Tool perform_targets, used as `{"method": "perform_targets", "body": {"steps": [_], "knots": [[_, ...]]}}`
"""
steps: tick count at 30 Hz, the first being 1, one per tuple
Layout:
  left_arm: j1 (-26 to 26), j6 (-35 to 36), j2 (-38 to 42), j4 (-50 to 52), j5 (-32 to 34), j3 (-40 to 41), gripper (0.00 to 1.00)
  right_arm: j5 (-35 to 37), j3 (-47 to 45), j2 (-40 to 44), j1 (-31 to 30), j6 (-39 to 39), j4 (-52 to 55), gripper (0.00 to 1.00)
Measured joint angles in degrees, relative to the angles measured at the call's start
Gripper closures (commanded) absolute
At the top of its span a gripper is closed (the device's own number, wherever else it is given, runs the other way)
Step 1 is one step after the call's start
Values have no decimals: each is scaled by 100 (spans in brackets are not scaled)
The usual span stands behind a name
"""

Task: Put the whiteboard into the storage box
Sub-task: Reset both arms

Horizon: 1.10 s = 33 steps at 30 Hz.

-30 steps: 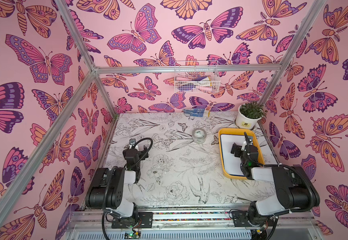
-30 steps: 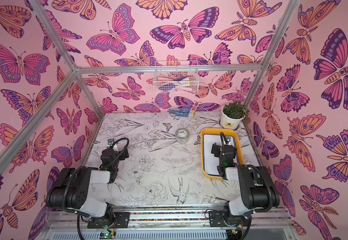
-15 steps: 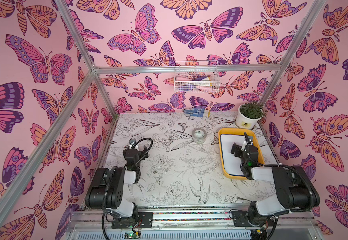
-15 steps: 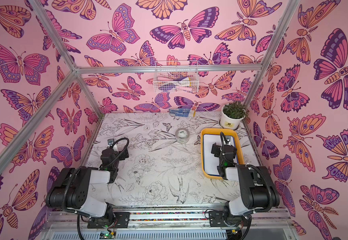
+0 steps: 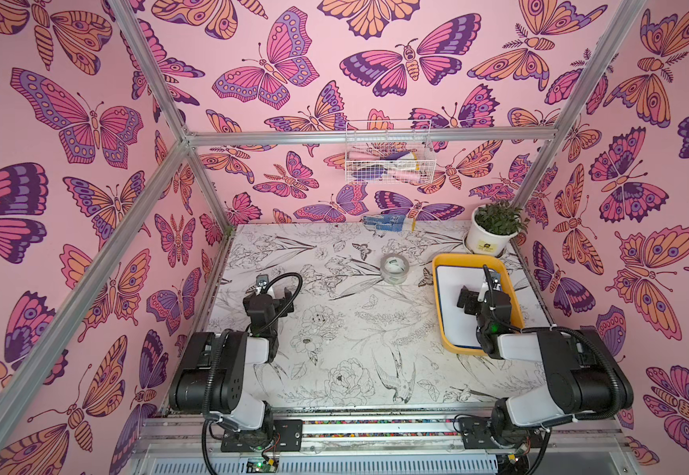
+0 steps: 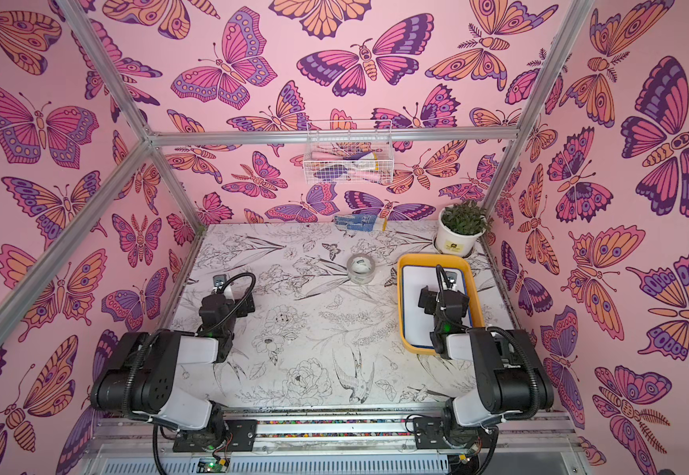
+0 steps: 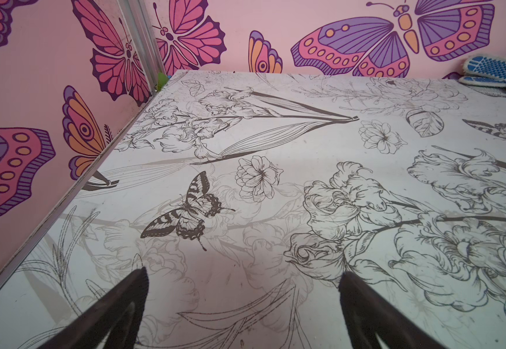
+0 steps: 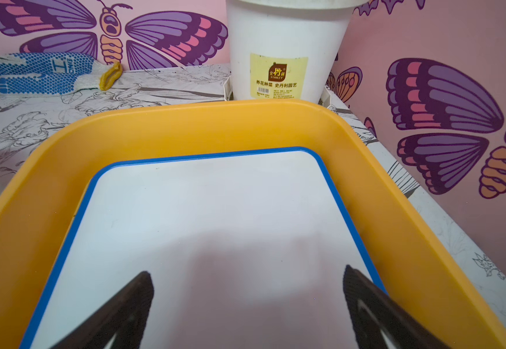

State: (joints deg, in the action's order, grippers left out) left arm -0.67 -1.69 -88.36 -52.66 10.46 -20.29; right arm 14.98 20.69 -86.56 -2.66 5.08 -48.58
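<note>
Blue-edged white rectangular whiteboard (image 8: pixel 215 211) lies flat in the shallow yellow-orange plastic storage box (image 8: pixel 185 121) at the floral-print table's (image 5: pixel 334 329) right edge, long axis front-to-back, directly under the right gripper (image 8: pixel 247 270), jaws spread, empty; the left gripper (image 7: pixel 243 271), also spread, sits well apart.

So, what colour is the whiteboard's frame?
Blue frame on the whiteboard, clearest in the right wrist view.

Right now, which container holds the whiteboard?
The yellow storage box: the blue-edged whiteboard lies flat inside it. Neither the wire basket nor the plant pot holds one.
</note>
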Motion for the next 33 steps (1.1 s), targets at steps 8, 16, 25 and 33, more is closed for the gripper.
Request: {"method": "perform_targets", "body": {"steps": [8, 16, 25, 33], "knots": [[35, 0, 0, -4, -61, 0, 0, 0, 4, 0, 0, 2, 0, 0], [35, 0, 0, -4, -68, 2, 0, 0, 4, 0, 0, 2, 0, 0], [-2, 63, -2, 11, -66, -9, 0, 0, 4, 0, 0, 2, 0, 0], [-37, 127, -17, 42, -168, -15, 0, 0, 4, 0, 0, 2, 0, 0]]}}
